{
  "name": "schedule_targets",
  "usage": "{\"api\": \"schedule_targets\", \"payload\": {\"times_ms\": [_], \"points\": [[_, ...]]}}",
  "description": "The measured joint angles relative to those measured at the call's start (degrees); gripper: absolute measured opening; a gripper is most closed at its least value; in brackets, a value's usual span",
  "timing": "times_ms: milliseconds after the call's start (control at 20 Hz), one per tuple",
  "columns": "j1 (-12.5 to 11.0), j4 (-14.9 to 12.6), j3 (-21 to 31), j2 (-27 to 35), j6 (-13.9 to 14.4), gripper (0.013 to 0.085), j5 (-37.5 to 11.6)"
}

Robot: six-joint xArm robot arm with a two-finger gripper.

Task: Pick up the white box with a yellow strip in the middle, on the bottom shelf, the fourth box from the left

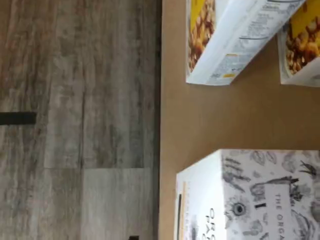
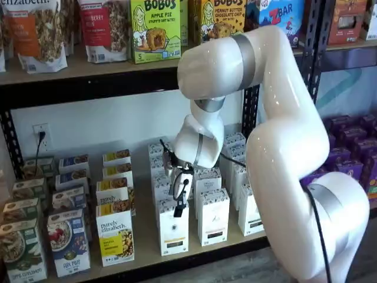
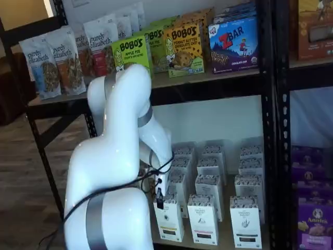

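On your left stand the purely elizabeth boxes (image 2: 115, 236) at the front of the bottom shelf (image 2: 147, 254); just right of them the white box (image 2: 174, 227) sits upright at the front edge; the end effector (image 2: 178, 206) hangs directly over its top, fingers spread wide, grasping nothing; further white cartons (image 2: 213, 216) follow rightward.

A white wall (image 2: 106, 124) backs the shelving, with an electrical outlet (image 2: 40, 135) at about nine o'clock in a shelf view (a dark cord plugged into it). Black perforated uprights (image 3: 268, 120) frame the rack. The floor (image 1: 75, 120) is grey, wood-grained plank. At ten o'clock in a shelf view, a dim brown room (image 3: 15, 78) shows past the rack.
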Motion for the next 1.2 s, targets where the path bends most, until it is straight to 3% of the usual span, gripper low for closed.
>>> {"api": "schedule_targets", "payload": {"times_ms": [550,800,1200], "points": [[-1.53,-4.39,-6.30,4.71,2.91,0.0850,1.72],[-2.06,-10.19,-8.59,6.34,7.73,0.0850,3.56],[-2.38,-14.67,-10.62,7.91,11.51,0.0850,5.36]]}}
